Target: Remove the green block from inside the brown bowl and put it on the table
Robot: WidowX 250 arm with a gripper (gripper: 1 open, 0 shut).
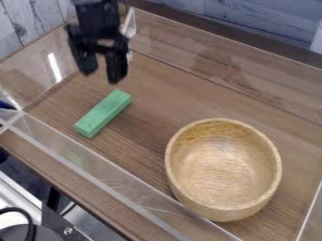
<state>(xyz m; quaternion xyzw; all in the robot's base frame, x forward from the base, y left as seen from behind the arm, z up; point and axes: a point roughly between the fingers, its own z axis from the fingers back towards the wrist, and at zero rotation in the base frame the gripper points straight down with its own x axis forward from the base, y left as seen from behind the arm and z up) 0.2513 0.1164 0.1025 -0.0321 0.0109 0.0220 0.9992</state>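
The green block (102, 114) lies flat on the table (189, 89), left of centre, with nothing touching it. Above it hangs my gripper (102, 69), well clear of the block, its two dark fingers spread apart and open with nothing between them. The brown bowl (224, 167) sits at the lower right and holds nothing.
Clear acrylic walls (75, 155) run along the front and left edges of the tabletop, and another (239, 28) along the back. Bare wood lies between the block and the bowl.
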